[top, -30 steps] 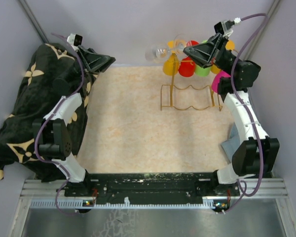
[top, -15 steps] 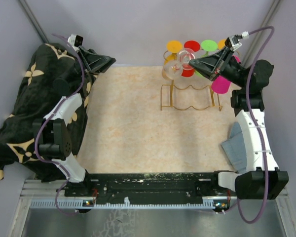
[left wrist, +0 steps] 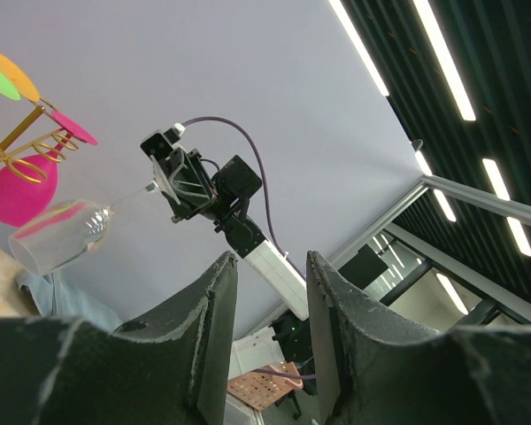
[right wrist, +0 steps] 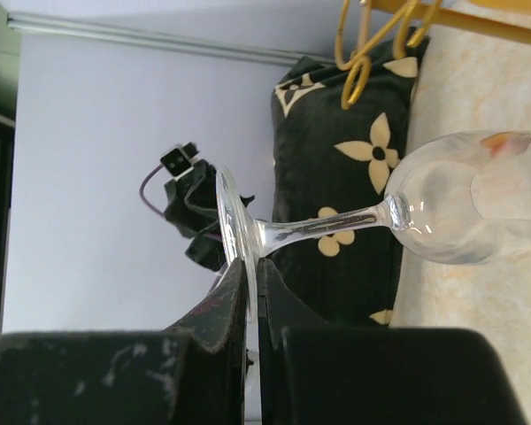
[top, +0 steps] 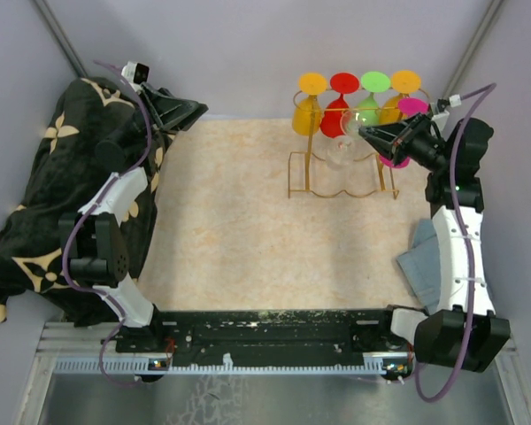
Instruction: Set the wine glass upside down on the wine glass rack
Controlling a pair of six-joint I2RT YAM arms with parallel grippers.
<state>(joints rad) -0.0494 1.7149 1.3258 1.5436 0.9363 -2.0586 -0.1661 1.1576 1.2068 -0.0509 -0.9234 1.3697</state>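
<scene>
The clear wine glass point(top: 341, 154) is nearly upside down in the air, just in front of the gold wire rack point(top: 340, 183), bowl pointing down and slightly left. My right gripper point(top: 367, 133) is shut on its foot. In the right wrist view the fingers point(right wrist: 252, 262) pinch the foot's rim, with the stem and bowl point(right wrist: 460, 209) stretching right below the rack's loops point(right wrist: 359, 67). Several coloured glasses point(top: 345, 97) hang upside down on the rack. My left gripper point(top: 195, 108) is open and empty at the far left, pointing up point(left wrist: 270, 262); its view shows the clear glass point(left wrist: 60, 235) and the rack point(left wrist: 13, 146).
A black cloth with cream flowers point(top: 53, 177) covers the left side by the left arm. A grey cloth point(top: 425, 257) lies at the right edge beside the right arm. A magenta glass point(top: 398, 150) hangs at the rack's right end, close to the right gripper.
My right arm has swung the clear glass from above the rack's back left down and right to its front. The coloured glasses' feet now show. The left arm has not moved.
</scene>
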